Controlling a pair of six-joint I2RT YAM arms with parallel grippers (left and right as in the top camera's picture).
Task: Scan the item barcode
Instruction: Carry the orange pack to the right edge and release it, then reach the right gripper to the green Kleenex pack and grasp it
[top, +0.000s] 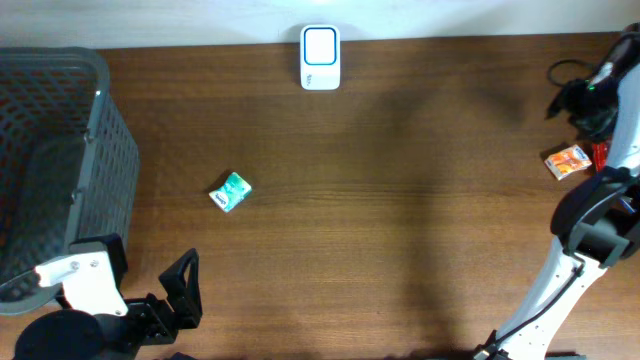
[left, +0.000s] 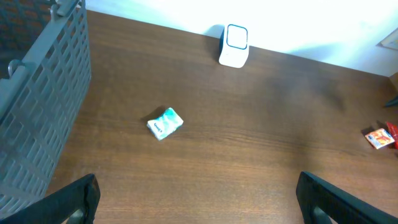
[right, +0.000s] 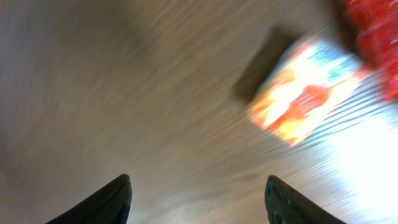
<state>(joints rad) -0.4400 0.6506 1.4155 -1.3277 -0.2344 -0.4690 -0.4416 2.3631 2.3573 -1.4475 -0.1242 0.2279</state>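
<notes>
right hand (right: 199, 190): fingers apart, nothing between them. its wrist view was blurred, so no fine detail. just ahead of the fingers lay an orange packet (right: 305, 93), flat on the surface (right: 124, 93), with a red item (right: 373, 43) right beside it, touching or nearly so, couldn't tell which. overhead put that pair at the far right edge, under the right arm.

left hand (left: 199, 199): fingers wide apart, empty, parked high at the near left corner. in front of it, well apart, a green packet (left: 165, 123) lay alone on the surface, slightly skewed. grey mesh basket (left: 37, 106) stood to its left.

scanner (top: 320, 58): white box with a blue-framed window, at the far edge, centre. well apart from both packets.

judgement: step in hand was the pick, not the scan. nothing was held and nothing sat at the scanner. right hand wasn't lined up on the orange packet, so i'd take the green one as the item for now; it was untouched.

next move called for: drop the right hand onto the orange packet, close on it, lift, carry it across to the scanner, barcode side toward the window. barcode face wasn't readable in any view, so a wrist turn could be needed.
</notes>
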